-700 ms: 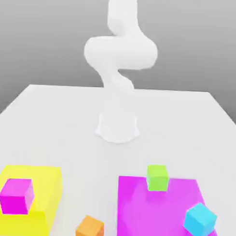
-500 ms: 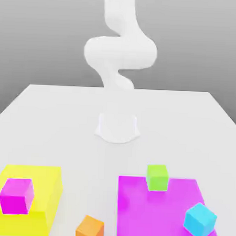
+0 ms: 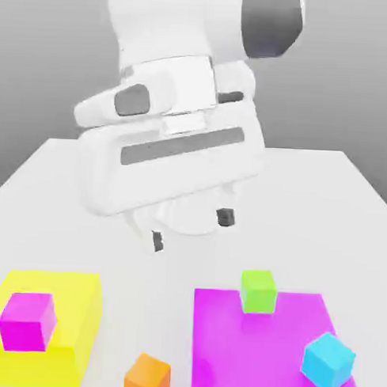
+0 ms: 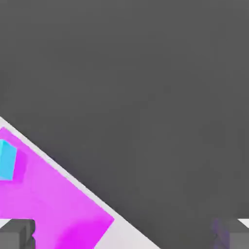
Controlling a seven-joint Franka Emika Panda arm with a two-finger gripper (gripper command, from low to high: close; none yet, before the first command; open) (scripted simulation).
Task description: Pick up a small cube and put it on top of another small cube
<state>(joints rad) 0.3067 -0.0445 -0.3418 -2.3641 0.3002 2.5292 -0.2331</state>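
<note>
The orange cube (image 3: pixel 147 375) is sitting at the bottom edge of the exterior view, a little left of centre, on the bare white table (image 3: pixel 323 202) between the yellow block (image 3: pixel 73 310) and the magenta mat (image 3: pixel 277 351). The gripper (image 3: pixel 191 229) is hanging in the middle of the frame, high above the table, its fingers spread wide and pinching nothing. The cube is looking rigid, light and flat-faced, so it should be gripping easily; taking it on two opposite side faces, near mid-height, seems best, with the fingers squared to those faces so it is not twisting out. The magenta cube (image 3: pixel 27 322), slightly larger, is resting on the yellow block at lower left
</note>
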